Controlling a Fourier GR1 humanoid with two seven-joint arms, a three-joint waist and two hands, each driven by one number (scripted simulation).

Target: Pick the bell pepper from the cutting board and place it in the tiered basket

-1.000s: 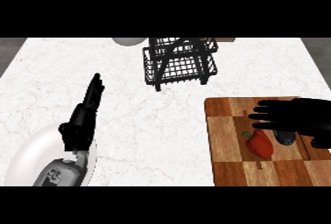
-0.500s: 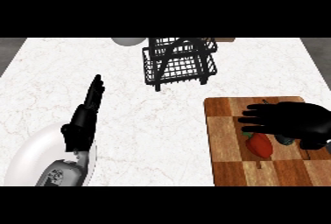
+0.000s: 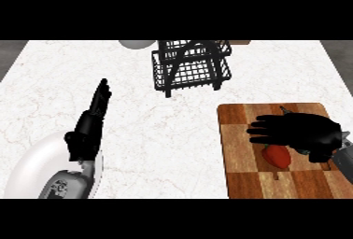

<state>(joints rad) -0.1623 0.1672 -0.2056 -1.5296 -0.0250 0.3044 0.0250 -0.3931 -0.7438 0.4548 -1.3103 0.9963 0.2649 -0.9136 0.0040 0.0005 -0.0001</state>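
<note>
- the right hand (image 3: 303,133) lies low over the cutting board (image 3: 238,154), its fingers (image 3: 265,130) spread open, pointing left.
- one red bell pepper (image 3: 278,156) lies on the board, just under the palm, ungrasped.
- the left hand (image 3: 89,123) rests straight-fingered on the tabletop (image 3: 172,140).
- one tiered basket (image 3: 191,65) stands well apart.

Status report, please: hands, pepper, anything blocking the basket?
Right robot hand over pepper, not gripping. Left robot hand open, resting. Pepper on board. Basket path unobstructed.

Kitchen, white marble counter (image 3: 172,140), wood cutting board (image 3: 241,154), wire tiered basket (image 3: 189,70)
</note>
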